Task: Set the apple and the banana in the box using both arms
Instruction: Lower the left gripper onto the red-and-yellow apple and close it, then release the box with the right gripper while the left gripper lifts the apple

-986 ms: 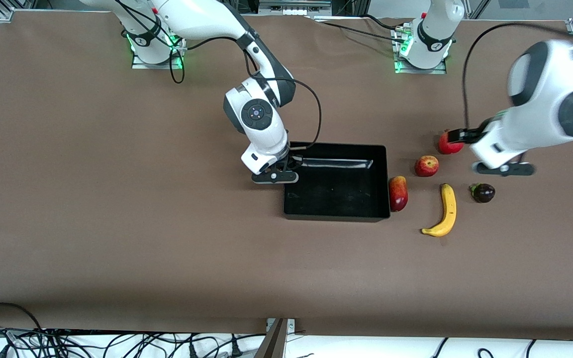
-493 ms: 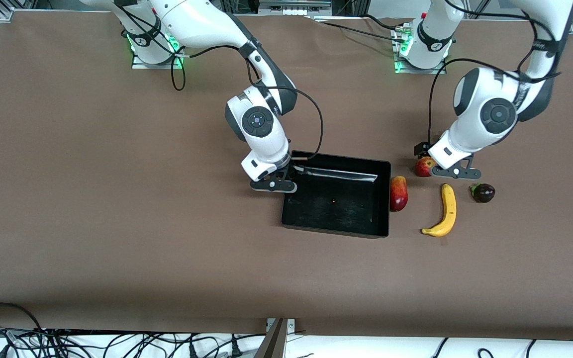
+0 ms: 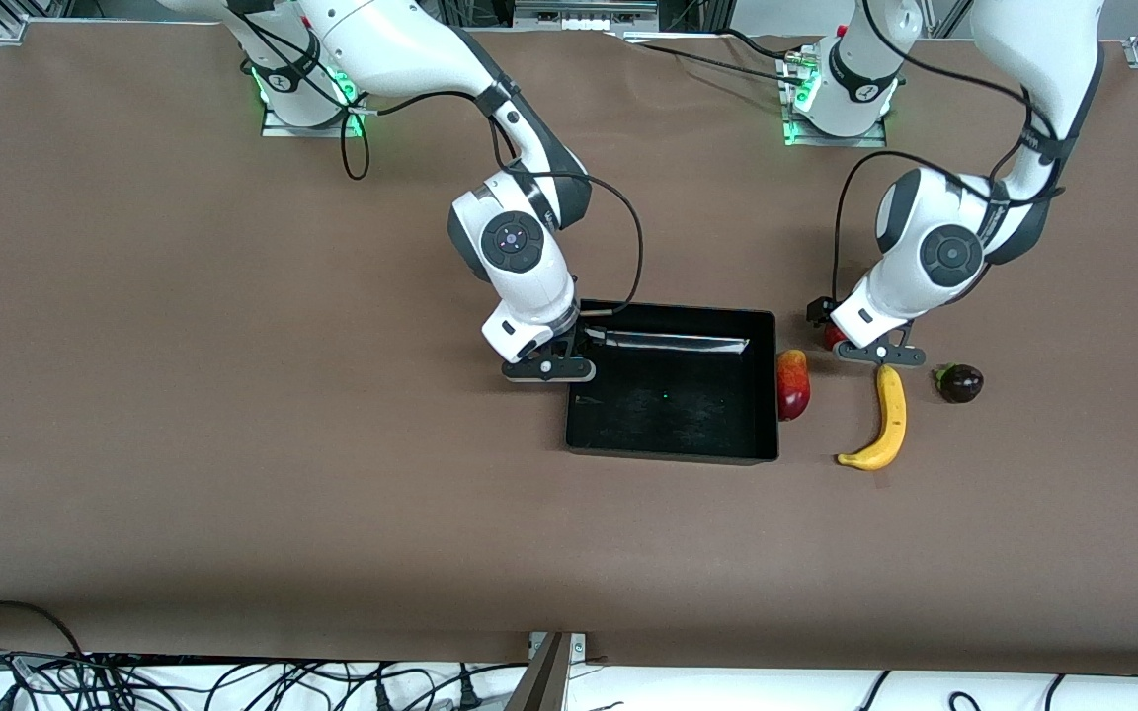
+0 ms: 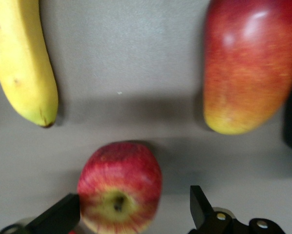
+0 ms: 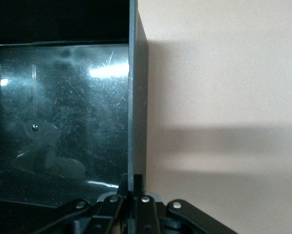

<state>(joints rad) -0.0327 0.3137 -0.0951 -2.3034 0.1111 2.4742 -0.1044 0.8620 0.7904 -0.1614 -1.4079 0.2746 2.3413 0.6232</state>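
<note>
Front view: left pincer [image 3: 841,334] has dropped lower, fingers spread around the apple [image 4: 119,187] beside the box [image 3: 673,449]; right pincer [image 3: 569,344] still clamps the box's wall.

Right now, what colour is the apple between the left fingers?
Red-streaked, with a yellow-green patch around the stem dimple. The apple shows best in the left wrist view.

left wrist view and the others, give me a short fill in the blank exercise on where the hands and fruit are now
1. The left hand is open with the ____ between its fingers.
2. The right hand is shut on the wall of the ____.
3. The mango lies between the box and the ____.
4. No fruit lies ____ the box yet.

Missing words: apple; box; banana; in
</note>
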